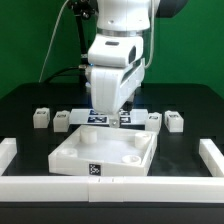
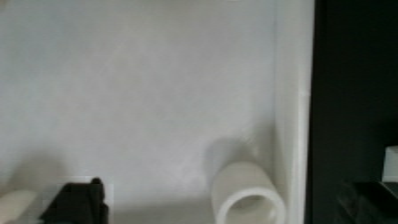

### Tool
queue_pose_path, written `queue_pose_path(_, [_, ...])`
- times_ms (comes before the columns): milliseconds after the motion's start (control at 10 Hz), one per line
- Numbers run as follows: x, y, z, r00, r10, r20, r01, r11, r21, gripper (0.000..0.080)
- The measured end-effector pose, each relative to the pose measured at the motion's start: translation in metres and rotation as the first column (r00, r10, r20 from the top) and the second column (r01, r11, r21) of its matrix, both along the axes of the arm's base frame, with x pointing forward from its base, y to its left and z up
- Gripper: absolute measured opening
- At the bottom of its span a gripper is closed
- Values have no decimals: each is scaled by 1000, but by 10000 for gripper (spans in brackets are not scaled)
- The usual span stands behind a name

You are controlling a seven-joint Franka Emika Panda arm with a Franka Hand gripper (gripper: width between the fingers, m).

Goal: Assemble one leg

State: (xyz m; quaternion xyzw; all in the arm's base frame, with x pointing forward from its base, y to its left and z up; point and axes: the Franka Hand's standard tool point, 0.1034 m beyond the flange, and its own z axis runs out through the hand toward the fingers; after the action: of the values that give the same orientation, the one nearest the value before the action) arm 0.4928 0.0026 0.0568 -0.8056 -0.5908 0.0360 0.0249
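Several legs, small white blocks with tags, stand in a row behind the tray: two at the exterior view's left (image 1: 40, 117) (image 1: 62, 119) and two at its right (image 1: 153, 119) (image 1: 175, 121). The large white square tray-like part (image 1: 105, 150) lies in the middle. My gripper (image 1: 108, 110) hangs low over the tray's back edge. In the wrist view my gripper (image 2: 205, 205) shows one black fingertip (image 2: 75, 200) far off centre over the tray's white surface (image 2: 143, 90), beside a round corner hole (image 2: 244, 195). The jaws stand apart and hold nothing.
The marker board (image 1: 98, 120) lies flat behind the tray, under the arm. White rails border the black table at the exterior view's left (image 1: 8, 150), right (image 1: 212, 155) and front (image 1: 110, 185). Dark table (image 2: 356, 100) shows past the tray's edge.
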Motion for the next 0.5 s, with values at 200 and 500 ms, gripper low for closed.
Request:
queue_pose_path(200, [-11,2,-20,1000,2,1,-2,1000,7,650])
queue_pose_path(500, [-20,-2,-41,999,-11,-31,11,1000,11,650])
